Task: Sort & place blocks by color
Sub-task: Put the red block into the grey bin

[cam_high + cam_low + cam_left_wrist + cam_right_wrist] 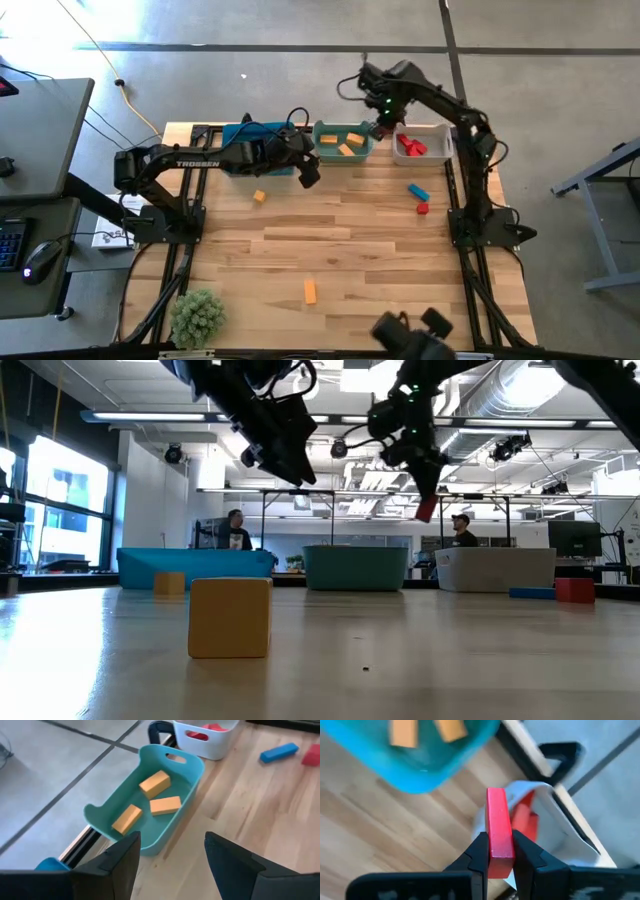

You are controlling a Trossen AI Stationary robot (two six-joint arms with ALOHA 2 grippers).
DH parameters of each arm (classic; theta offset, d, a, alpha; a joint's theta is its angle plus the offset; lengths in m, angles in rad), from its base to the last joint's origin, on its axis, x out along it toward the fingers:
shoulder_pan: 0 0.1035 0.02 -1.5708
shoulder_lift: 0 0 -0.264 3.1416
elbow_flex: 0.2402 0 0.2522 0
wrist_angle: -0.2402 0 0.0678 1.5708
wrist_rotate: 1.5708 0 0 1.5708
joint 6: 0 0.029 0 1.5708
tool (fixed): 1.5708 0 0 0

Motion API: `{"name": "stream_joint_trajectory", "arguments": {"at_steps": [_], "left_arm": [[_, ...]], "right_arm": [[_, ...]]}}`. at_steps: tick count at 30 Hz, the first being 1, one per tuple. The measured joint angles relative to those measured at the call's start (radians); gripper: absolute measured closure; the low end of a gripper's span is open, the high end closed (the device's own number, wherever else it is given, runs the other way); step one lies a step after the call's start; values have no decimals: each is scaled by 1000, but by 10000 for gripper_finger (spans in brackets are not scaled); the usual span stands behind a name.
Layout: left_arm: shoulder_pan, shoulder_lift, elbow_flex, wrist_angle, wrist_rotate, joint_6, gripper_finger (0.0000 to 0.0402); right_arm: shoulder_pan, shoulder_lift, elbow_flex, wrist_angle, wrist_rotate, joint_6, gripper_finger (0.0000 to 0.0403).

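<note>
One red bar (499,830) between right end effector (500,851) fingers.

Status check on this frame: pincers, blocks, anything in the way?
Right pincer shut on red block, above white bin. Left pincer open, empty, near teal bin. Loose blocks remain on table. Path clear.

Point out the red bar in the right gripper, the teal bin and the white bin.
red bar (499,827), right wrist view, its upper face.
teal bin (192,764), left wrist view, its rim.
white bin (443,132), high view, its rim.
</note>
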Motion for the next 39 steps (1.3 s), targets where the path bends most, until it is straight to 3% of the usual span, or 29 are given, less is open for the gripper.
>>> {"name": "stream_joint_trajectory", "arguments": {"at_steps": [7,14,19,25,33,39], "left_arm": [[26,0,0,-2,0,-87,190],[40,1,-1,-3,0,-132,190],[41,1,-1,-3,-36,-145,190],[41,1,-1,-3,-43,-145,190],[41,1,-1,-43,-45,-145,190],[44,1,-1,-134,-46,-171,190]], "right_arm": [[-119,-165,-245,163,-6,2,367],[-228,-328,-550,416,-164,38,367],[-268,-385,-695,529,-202,72,367],[-297,-392,-809,585,-146,111,350],[-337,-391,-914,668,-81,128,359],[-340,-391,-923,676,-75,125,320]]}}
